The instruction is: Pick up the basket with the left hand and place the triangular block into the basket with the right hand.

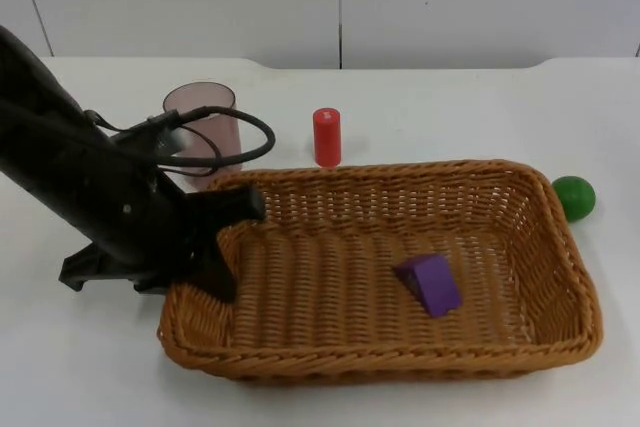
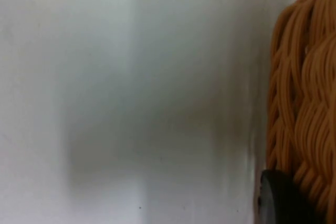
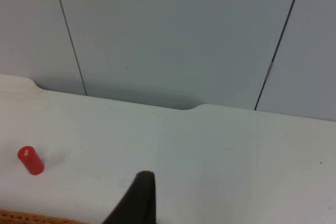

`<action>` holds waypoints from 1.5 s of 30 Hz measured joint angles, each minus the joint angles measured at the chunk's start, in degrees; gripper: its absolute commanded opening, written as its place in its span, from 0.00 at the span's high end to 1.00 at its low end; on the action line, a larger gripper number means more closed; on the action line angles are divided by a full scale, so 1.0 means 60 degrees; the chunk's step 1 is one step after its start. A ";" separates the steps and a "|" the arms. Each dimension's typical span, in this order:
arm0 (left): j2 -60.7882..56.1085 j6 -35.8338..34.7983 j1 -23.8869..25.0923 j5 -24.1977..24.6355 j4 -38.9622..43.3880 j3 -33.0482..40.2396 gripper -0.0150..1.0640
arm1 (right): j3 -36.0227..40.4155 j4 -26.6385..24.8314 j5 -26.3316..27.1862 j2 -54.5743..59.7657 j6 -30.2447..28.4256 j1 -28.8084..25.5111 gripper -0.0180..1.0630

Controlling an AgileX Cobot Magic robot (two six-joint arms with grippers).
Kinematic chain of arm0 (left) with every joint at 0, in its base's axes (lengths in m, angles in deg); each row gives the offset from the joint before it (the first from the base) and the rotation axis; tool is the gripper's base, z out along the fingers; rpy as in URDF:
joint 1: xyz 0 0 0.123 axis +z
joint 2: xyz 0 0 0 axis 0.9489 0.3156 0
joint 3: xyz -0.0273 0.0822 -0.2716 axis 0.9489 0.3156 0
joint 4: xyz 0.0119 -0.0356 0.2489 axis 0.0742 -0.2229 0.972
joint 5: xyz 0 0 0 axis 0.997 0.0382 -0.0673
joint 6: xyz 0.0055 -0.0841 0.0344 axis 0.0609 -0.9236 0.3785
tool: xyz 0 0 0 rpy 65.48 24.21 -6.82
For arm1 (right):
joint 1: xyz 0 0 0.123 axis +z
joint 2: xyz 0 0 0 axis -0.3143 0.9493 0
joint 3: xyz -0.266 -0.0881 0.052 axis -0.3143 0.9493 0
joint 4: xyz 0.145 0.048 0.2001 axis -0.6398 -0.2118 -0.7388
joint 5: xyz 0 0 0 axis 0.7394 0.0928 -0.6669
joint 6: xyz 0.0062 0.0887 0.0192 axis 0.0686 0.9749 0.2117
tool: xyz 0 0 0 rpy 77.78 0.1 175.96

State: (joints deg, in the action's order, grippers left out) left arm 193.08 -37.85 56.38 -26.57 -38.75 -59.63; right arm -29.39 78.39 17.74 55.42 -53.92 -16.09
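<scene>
Left end effector (image 1: 225, 247) pinches the left rim of the basket (image 1: 540, 342), mid-counter. Purple triangular block (image 1: 429, 283) lies inside already. Right end effector (image 3: 137, 203) waits; fingers can't be judged. Next, likely: lower and release.

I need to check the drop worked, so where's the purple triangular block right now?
In the top view the purple triangular block lies on the floor of the wicker basket, right of its middle, away from the left gripper at the basket's left rim.

The left arm (image 1: 90, 197) reaches in low, its left gripper (image 1: 222, 247) at the basket (image 1: 380, 347) rim's left end, apparently clamped there. A right gripper fingertip (image 3: 137, 198) hangs above the table (image 3: 220, 150).
</scene>
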 measured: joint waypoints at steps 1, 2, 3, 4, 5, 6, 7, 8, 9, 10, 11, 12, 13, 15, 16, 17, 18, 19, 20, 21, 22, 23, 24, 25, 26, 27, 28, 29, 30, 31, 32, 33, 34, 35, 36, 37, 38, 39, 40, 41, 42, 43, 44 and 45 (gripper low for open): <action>0.0000 0.0000 0.0000 0.0000 0.0000 0.0000 0.99 | 0.0000 0.0000 0.0000 0.0000 0.0000 0.0000 0.08; 0.0000 -0.0024 0.0000 -0.0047 0.0000 0.0000 0.99 | 0.0000 0.0000 0.0000 0.0000 -0.0069 0.0000 0.08; 0.0000 -0.0125 0.0000 -0.0071 0.0000 -0.0015 0.99 | 0.0000 0.0000 0.0000 0.0000 -0.0070 0.0000 0.08; 0.0000 -0.0317 0.0000 -0.0075 0.0084 -0.0015 0.99 | 0.0000 0.0000 0.0000 0.0000 -0.0091 0.0000 0.08; 0.0000 -0.0520 0.0000 -0.0075 0.0194 -0.0015 0.99 | 0.0000 0.0000 0.0000 0.0000 -0.0091 0.0000 0.08; 0.0000 -0.0732 0.0000 -0.0092 0.0359 -0.0015 0.98 | 0.0000 0.0000 0.0000 0.0000 -0.0109 0.0000 0.08; 0.0000 -0.0732 0.0000 -0.0092 0.0359 -0.0015 0.95 | 0.0000 0.0000 0.0000 0.0000 -0.0109 0.0000 0.08; 0.0000 -0.0863 0.0000 -0.0112 0.0509 -0.0015 0.95 | 0.0000 0.0000 0.0000 0.0000 -0.0109 0.0000 0.08; 0.0000 -0.0937 0.0000 -0.0112 0.0620 -0.0015 0.90 | 0.0000 0.0000 0.0000 0.0000 -0.0109 0.0000 0.08; 0.0000 -0.0980 0.0000 -0.0136 0.0712 -0.0015 0.81 | 0.0000 0.0000 0.0000 0.0000 -0.0109 0.0000 0.08; 0.0000 -0.1004 0.0000 -0.0136 0.0778 -0.0015 0.72 | 0.0000 0.0000 0.0000 0.0000 -0.0109 0.0000 0.08; 0.0000 -0.1004 0.0000 -0.0136 0.0778 -0.0015 0.63 | 0.0000 0.0000 0.0000 0.0000 -0.0109 0.0000 0.08; 0.0000 -0.1027 0.0000 -0.0116 0.0802 -0.0015 0.63 | 0.0000 0.0000 0.0000 0.0000 -0.0109 0.0000 0.08; 0.0000 -0.1042 0.0000 -0.0016 0.0822 -0.0015 0.36 | 0.0000 0.0000 0.0000 0.0000 -0.0133 0.0000 0.08; 0.0000 -0.1066 0.0000 0.0032 0.0821 -0.0021 0.23 | 0.0000 0.0000 0.0000 0.0000 -0.0133 0.0000 0.08; -0.0022 -0.1152 0.0000 0.0112 0.0821 -0.0021 0.07 | 0.0000 0.0000 0.0000 0.0000 -0.0147 0.0000 0.08; -0.0022 -0.1152 0.0000 0.0112 0.0821 -0.0021 0.01 | 0.0000 0.0000 0.0000 0.0000 -0.0147 0.0000 0.08; -0.0044 -0.1191 0.0000 0.0181 0.0847 -0.0021 0.01 | 0.0000 0.0000 0.0000 0.0000 -0.0147 0.0000 0.08; -0.0121 -0.1265 0.0000 0.0252 0.0887 -0.0021 0.01 | 0.0000 0.0000 0.0000 0.0000 -0.0147 0.0000 0.08; -0.0227 -0.1335 0.0000 0.0275 0.0921 -0.0021 0.01 | 0.0000 0.0000 0.0000 0.0000 -0.0147 0.0000 0.08; -0.0333 -0.1428 0.0000 0.0332 0.1043 -0.0021 0.01 | 0.0000 0.0000 0.0000 0.0000 -0.0147 0.0000 0.08; -0.0484 -0.1578 0.0000 0.0375 0.1203 -0.0021 0.01 | 0.0000 0.0000 0.0000 0.0000 -0.0147 0.0000 0.08; -0.0484 -0.1578 0.0000 0.0375 0.1203 -0.0021 0.01 | 0.0000 0.0000 0.0000 0.0000 -0.0147 0.0000 0.08; -0.0659 -0.1854 0.0000 0.0376 0.1555 -0.0021 0.01 | 0.0000 0.0000 0.0000 0.0000 -0.0147 0.0000 0.08; -0.0861 -0.2234 0.0000 0.0376 0.2047 -0.0021 0.01 | 0.0000 0.0000 0.0000 0.0000 -0.0147 0.0000 0.08; -0.1044 -0.2615 0.0000 0.0376 0.2571 -0.0021 0.01 | 0.0000 0.0000 0.0000 0.0000 -0.0147 0.0000 0.08; -0.1382 -0.3364 0.0000 0.0376 0.3725 -0.0021 0.01 | 0.0000 0.0000 0.0000 0.0000 -0.0147 0.0000 0.08; -0.1382 -0.3364 0.0000 0.0376 0.3725 -0.0021 0.01 | 0.0000 0.0000 0.0000 0.0000 -0.0147 0.0000 0.08; -0.1639 -0.3920 0.0000 0.0392 0.4605 -0.0021 0.01 | 0.0000 0.0000 0.0000 0.0000 -0.0147 0.0000 0.08; -0.1870 -0.4382 0.0000 0.0392 0.5340 -0.0021 0.01 | 0.0000 0.0000 0.0000 0.0000 -0.0147 0.0000 0.08; -0.2176 -0.4856 0.0000 0.0412 0.6135 -0.0021 0.01 | 0.0000 0.0000 0.0000 0.0000 -0.0147 0.0000 0.08; -0.2176 -0.4856 0.0000 0.0412 0.6135 -0.0021 0.01 | 0.0000 0.0000 0.0000 0.0000 -0.0147 0.0000 0.08; -0.2530 -0.5261 0.0000 0.0412 0.6864 -0.0021 0.01 | 0.0000 0.0000 0.0000 0.0000 -0.0147 0.0000 0.08; -0.2848 -0.5580 0.0000 0.0339 0.7505 -0.0021 0.01 | 0.0000 0.0000 0.0000 0.0000 -0.0147 0.0000 0.08; -0.3261 -0.5775 0.0000 0.0241 0.7966 -0.0021 0.01 | 0.0000 0.0000 0.0000 0.0000 -0.0147 0.0000 0.08; -0.3909 -0.6037 0.0000 0.0193 0.8643 -0.0150 0.01 | 0.0000 0.0000 0.0000 0.0000 -0.0147 0.0000 0.08; -0.3909 -0.6037 0.0000 0.0193 0.8643 -0.0150 0.01 | 0.0000 0.0000 0.0000 0.0000 -0.0147 0.0000 0.08; -0.4353 -0.6121 0.0000 0.0176 0.9006 -0.0263 0.01 | 0.0000 0.0000 0.0000 0.0000 -0.0147 0.0000 0.08; -0.4719 -0.6162 0.0000 0.0176 0.9232 -0.0436 0.01 | 0.0000 0.0000 0.0000 0.0000 -0.0147 0.0000 0.08; -0.5155 -0.6218 0.0000 0.0159 0.9555 -0.0641 0.01 | 0.0000 0.0000 0.0000 0.0000 -0.0147 0.0000 0.08; -0.5566 -0.6241 0.0000 0.0168 0.9855 -0.0839 0.01 | 0.0000 0.0000 0.0000 0.0000 -0.0147 0.0000 0.08; -0.5566 -0.6241 0.0000 0.0168 0.9855 -0.0839 0.01 | 0.0000 0.0000 0.0000 0.0000 -0.0147 0.0000 0.08; -0.5888 -0.6355 0.0000 0.0146 1.0141 -0.1105 0.01 | 0.0000 0.0000 0.0000 0.0000 -0.0147 0.0000 0.08; -0.6220 -0.6519 0.0000 0.0104 1.0555 -0.1395 0.01 | 0.0000 0.0000 0.0000 0.0000 -0.0147 0.0000 0.08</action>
State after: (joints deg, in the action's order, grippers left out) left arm 155.76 -76.96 56.38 -25.95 24.59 -67.99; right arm -29.39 78.39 17.74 55.42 -54.81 -16.09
